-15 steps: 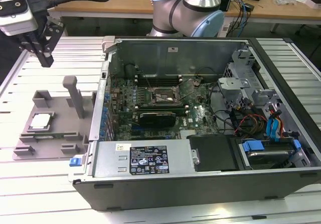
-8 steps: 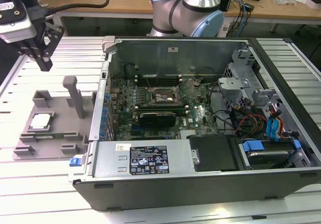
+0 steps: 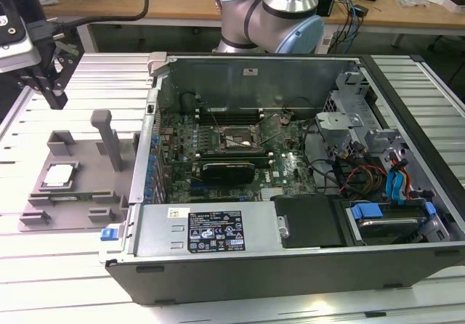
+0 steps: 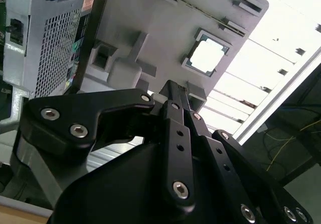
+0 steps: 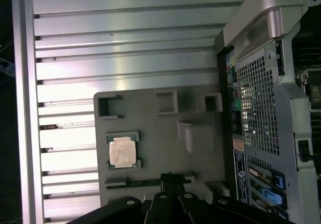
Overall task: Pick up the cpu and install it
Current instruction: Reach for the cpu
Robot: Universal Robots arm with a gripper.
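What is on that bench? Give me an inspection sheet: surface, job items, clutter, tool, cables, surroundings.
Surface: slatted metal table, carrying a grey fixture plate and an open computer case.
Job's things: cpu lies flat in a recess of the fixture plate.
Clutter: nothing seen.
Tool: tool hangs near the fixture plate, apart from the cpu.
Cables: red and orange wires inside the computer case.
Surroundings: wooden desk behind the arm.

We see silver cpu w/ pale rim, grey fixture plate, black hand, ribbed silver tabletop, blue drive tab.
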